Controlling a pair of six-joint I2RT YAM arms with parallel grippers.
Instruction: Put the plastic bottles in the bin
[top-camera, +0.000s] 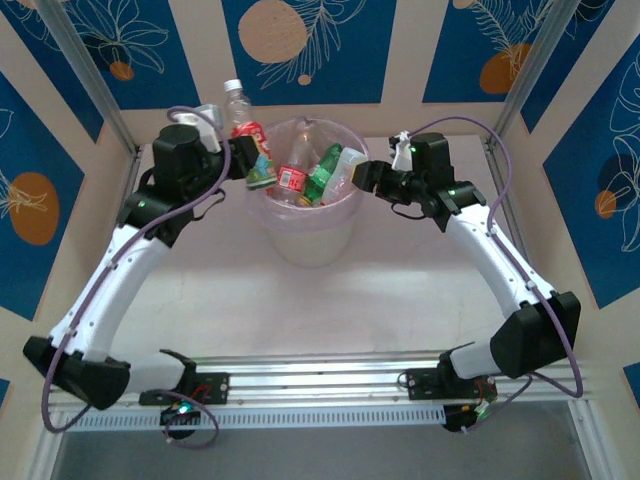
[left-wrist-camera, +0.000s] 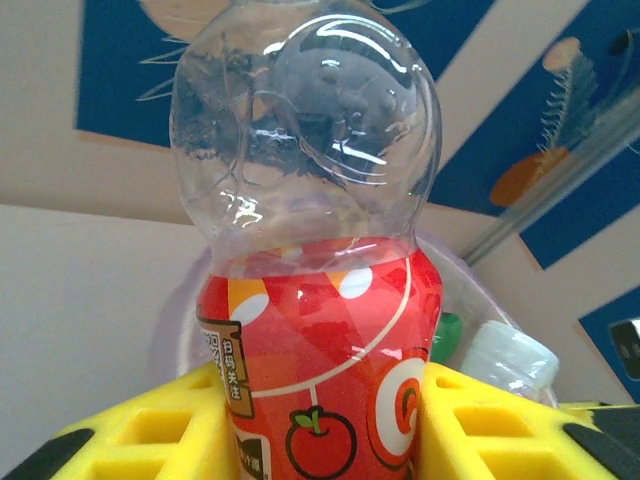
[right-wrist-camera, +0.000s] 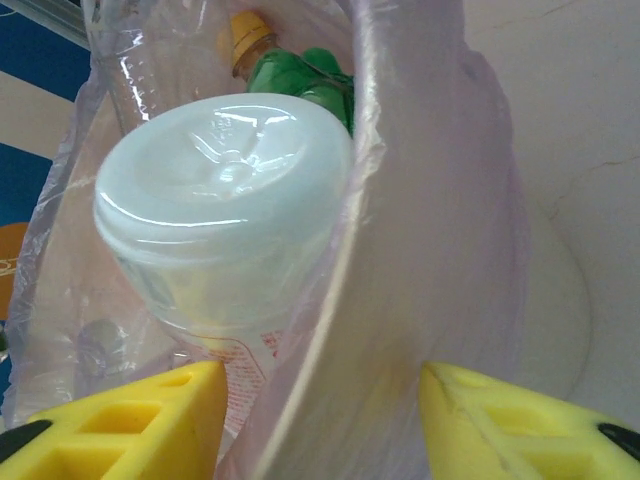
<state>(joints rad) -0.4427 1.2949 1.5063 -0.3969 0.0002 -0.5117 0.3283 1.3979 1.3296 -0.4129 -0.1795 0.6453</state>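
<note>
- At the left rim of the round white bin (top-camera: 300, 245) lined with a translucent pink-lilac plastic bag (top-camera: 345, 205), the left gripper (top-camera: 248, 152) is clamping a clear plastic bottle with a red label (top-camera: 250, 133), holding it roughly upright.
- Seen from the left wrist, the yellow fingers (left-wrist-camera: 150, 430) are pressing on both sides of that bottle's red apple-printed label (left-wrist-camera: 310, 320), and its clear bulbous part is rising beyond them.
- Across the bin, the right gripper (top-camera: 366, 178) is hanging at the right rim with its jaws standing apart and gripping nothing.
- From the right wrist, the bag-covered rim (right-wrist-camera: 430, 200) is running up between the two yellow fingers (right-wrist-camera: 130, 420).
- Just inside the rim, a pale-labelled whitish bottle (right-wrist-camera: 225, 215) is lying in the bin with its round base facing the camera.
- Beyond it a green bottle (right-wrist-camera: 300, 80) and a yellow cap (right-wrist-camera: 250, 35) are showing.
- From above, the whitish bottle (top-camera: 350, 165), the green bottle (top-camera: 325, 172) and a red-labelled clear bottle (top-camera: 292, 180) are leaning together inside the bin.
- The bin itself is standing on the cream tabletop (top-camera: 400, 290), between the two arms.
</note>
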